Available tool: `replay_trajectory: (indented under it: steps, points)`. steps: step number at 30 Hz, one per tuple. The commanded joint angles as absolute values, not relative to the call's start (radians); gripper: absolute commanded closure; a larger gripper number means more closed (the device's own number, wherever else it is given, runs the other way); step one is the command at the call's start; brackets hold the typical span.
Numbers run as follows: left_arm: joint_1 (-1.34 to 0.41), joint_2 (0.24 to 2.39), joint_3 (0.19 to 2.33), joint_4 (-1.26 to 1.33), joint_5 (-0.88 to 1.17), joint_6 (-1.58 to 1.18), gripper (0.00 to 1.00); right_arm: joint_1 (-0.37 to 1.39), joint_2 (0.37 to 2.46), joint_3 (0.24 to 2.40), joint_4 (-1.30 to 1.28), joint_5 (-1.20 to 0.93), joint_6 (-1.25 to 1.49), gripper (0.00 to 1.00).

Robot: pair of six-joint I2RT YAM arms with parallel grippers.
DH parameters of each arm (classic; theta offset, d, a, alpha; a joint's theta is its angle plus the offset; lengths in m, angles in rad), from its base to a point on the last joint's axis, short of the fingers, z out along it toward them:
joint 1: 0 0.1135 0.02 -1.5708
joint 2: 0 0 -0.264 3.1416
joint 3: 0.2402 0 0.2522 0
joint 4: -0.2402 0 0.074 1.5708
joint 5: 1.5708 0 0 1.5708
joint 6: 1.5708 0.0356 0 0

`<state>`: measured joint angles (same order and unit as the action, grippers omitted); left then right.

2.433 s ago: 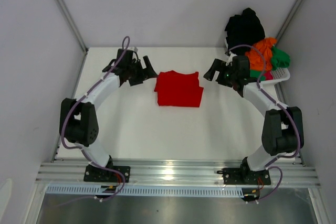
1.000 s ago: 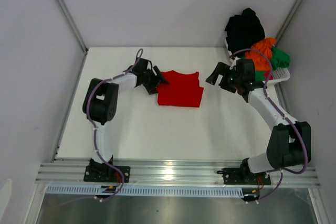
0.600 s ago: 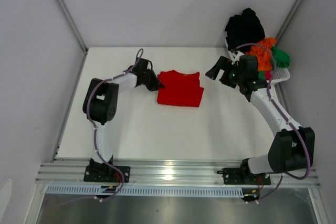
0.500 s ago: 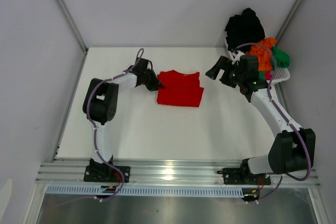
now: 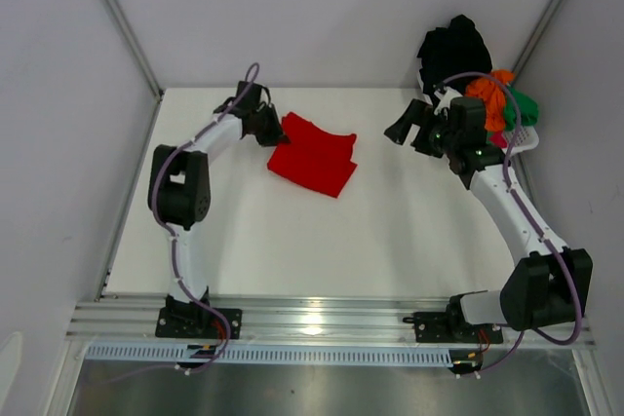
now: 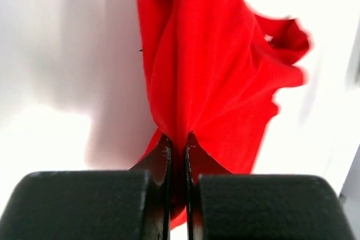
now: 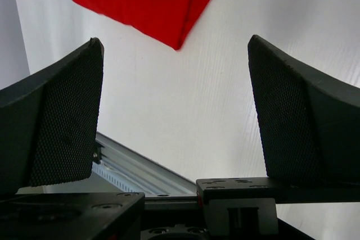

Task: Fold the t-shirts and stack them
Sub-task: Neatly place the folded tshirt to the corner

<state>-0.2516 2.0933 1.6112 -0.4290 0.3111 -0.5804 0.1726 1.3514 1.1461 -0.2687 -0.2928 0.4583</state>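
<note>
At upper centre of the overhead view, the left pincer (image 6: 178, 141) gripped the left edge of the folded bright red cloth t-shirt (image 5: 314, 155); the right pincer (image 7: 174, 43) gaped wide, empty.

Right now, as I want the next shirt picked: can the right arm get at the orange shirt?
Probably yes. The orange shirt lies uncovered atop the basket pile, close behind the right end effector, which is open and empty. It points away, so the arm must turn first.
</note>
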Motion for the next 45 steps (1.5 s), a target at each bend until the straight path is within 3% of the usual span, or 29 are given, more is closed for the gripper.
replay_trajectory:
  steps: [1,8,12,14,19,23,27,35,41,44,45]
  points:
    - [-0.164,2.045,1.725,-0.518,0.265,-0.468,0.99,0.169,1.333,1.236,-0.305,-0.241,0.417,0.01]
    - [-0.04,2.154,1.972,-0.666,0.164,-0.333,0.99,0.152,1.302,1.235,-0.268,-0.097,0.371,0.01]
    - [0.011,2.285,2.275,-0.788,0.071,-0.177,0.99,0.147,1.344,1.262,-0.268,-0.066,0.368,0.01]
    - [0.049,2.334,2.324,-0.789,0.008,-0.134,0.99,0.146,1.365,1.264,-0.261,-0.048,0.368,0.01]
    - [0.11,2.376,2.335,-0.72,-0.104,-0.04,0.99,0.147,1.414,1.255,-0.238,0.0,0.383,0.01]
    - [0.198,2.45,2.479,-0.781,-0.008,-0.129,0.99,0.147,1.48,1.253,-0.216,0.023,0.414,0.0]
    - [0.255,2.418,2.406,-0.669,-0.031,-0.089,0.99,0.15,1.555,1.301,-0.195,-0.018,0.428,0.01]
    - [0.196,2.506,2.402,-0.471,-0.314,0.312,0.99,0.187,1.696,1.408,-0.213,-0.006,0.436,0.01]
    - [0.215,2.56,2.46,-0.407,-0.354,0.313,0.99,0.213,1.764,1.488,-0.276,0.0,0.422,0.01]
    - [0.216,2.556,2.457,-0.405,-0.357,0.302,0.94,0.222,1.772,1.503,-0.282,0.0,0.417,0.01]
    - [0.216,2.554,2.457,-0.406,-0.36,0.298,0.6,0.23,1.772,1.502,-0.281,0.0,0.416,0.01]
